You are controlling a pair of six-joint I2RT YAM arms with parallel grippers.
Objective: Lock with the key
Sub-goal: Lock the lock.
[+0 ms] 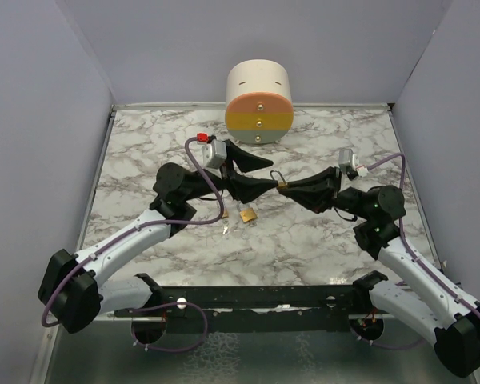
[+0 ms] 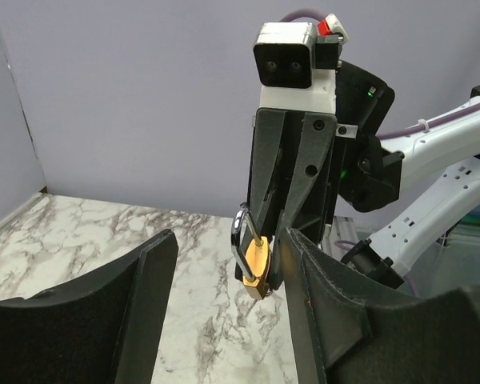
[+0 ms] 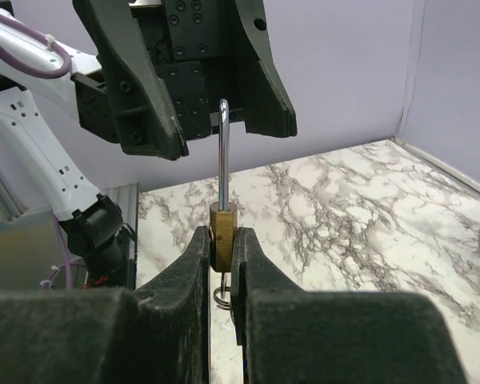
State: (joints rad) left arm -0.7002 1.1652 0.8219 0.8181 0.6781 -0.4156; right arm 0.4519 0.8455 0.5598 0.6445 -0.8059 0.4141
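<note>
The locking seems not yet done. The left gripper [image 1: 270, 174] is wide open and holds nothing. On the white marble table [image 1: 144, 160] lie two small brass pieces [image 1: 248, 214] and, I think, one silver key [image 1: 226, 230]. One brass padlock with steel shackle [image 3: 223, 218] is pinched in the closed right gripper [image 1: 296, 190], its shackle between the left jaws.

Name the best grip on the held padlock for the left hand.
The steel shackle, approached from its top end: the right hand pinches the brass body, so only the shackle stands clear, pointing into the open left hand.
</note>
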